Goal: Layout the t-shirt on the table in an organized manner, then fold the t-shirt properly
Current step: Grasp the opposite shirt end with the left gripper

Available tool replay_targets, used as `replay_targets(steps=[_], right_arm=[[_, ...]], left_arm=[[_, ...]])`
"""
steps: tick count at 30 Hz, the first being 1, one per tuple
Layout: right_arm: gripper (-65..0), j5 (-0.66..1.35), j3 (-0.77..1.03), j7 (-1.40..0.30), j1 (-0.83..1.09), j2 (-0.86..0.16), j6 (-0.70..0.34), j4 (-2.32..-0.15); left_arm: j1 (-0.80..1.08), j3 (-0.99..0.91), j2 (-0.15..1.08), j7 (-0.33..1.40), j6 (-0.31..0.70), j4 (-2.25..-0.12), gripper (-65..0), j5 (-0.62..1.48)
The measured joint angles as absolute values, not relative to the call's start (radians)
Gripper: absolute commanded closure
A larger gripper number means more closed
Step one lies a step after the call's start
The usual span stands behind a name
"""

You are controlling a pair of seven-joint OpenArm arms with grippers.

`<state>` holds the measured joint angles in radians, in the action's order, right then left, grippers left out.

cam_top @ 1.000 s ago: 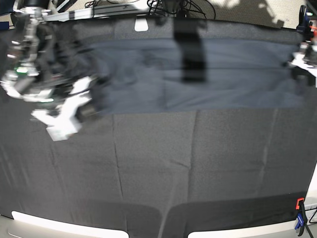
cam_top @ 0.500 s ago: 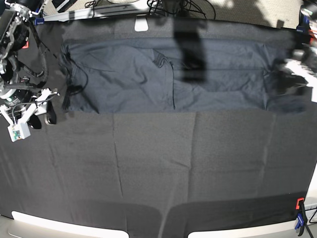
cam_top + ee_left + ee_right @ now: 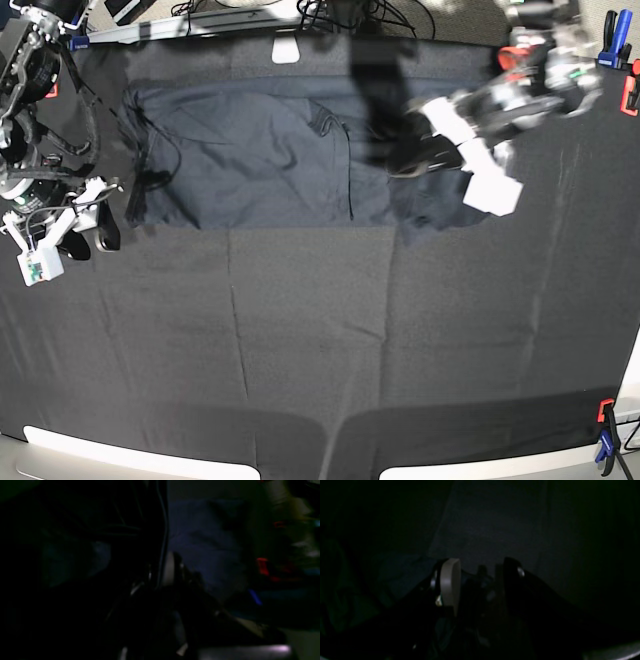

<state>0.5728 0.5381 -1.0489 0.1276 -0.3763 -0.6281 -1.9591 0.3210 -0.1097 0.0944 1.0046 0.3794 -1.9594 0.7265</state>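
Two arms were at work, but only one was on the shirt. The left gripper [image 3: 425, 150] had its jaws pressed together — apparently pinching the t-shirt's [image 3: 255, 150] end at that side, though motion blur in the base view and the dark left wrist view left the exact hold hard to confirm. Cloth bunched just below and beside that gripper, and the rest of the t-shirt stretched away from it along the far part of the table [image 3: 320, 340]. The right gripper [image 3: 75, 235] hung with its fingers spread, holding nothing, just off the t-shirt's opposite end.

The step in hand looked like a sideways fold, carrying one end over the body. Doing it well probably meant keeping the pinched edge low and taut, travelling straight along the shirt's length, and laying the edge square before letting go — the crumpled pocket under the left gripper could otherwise be trapped as a crease. The free gripper might usefully pin the opposite end.
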Motion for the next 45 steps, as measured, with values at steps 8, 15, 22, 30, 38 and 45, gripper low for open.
replay_targets(steps=[8, 15, 22, 30, 38, 45], right_arm=[[-27.6, 0.572, 0.538, -1.049, 0.127, -0.376, -0.628, -1.959], [-27.6, 0.572, 0.538, -1.072, 0.127, -0.377, -0.628, -1.959], [-30.8, 0.606, 0.538, -1.149, 0.209, -0.414, -0.605, -1.914], [-36.2, 0.653, 0.606, -1.096, 0.252, -0.427, -0.604, -1.632], [-36.2, 0.868, 0.598, -1.085, 0.248, -0.427, -0.682, -1.402], [-36.2, 0.972, 0.598, -1.125, 0.250, -0.426, -0.686, -1.374]], left_arm=[[0.318, 0.009, 0.097, 1.041, 0.411, -1.959, -28.2, 0.754], [0.271, 0.020, 0.097, 1.047, 0.468, -1.959, -28.3, 0.873], [0.202, 0.003, 0.104, 1.046, 0.474, -1.959, -28.3, 0.650], [0.191, -0.207, 0.101, 0.933, 0.472, -1.959, -28.3, 0.582], [0.191, -0.295, 0.100, 0.923, 0.472, -1.959, -28.1, 0.582], [0.191, -0.294, 0.100, 0.923, 0.472, -1.959, -28.1, 0.583]])
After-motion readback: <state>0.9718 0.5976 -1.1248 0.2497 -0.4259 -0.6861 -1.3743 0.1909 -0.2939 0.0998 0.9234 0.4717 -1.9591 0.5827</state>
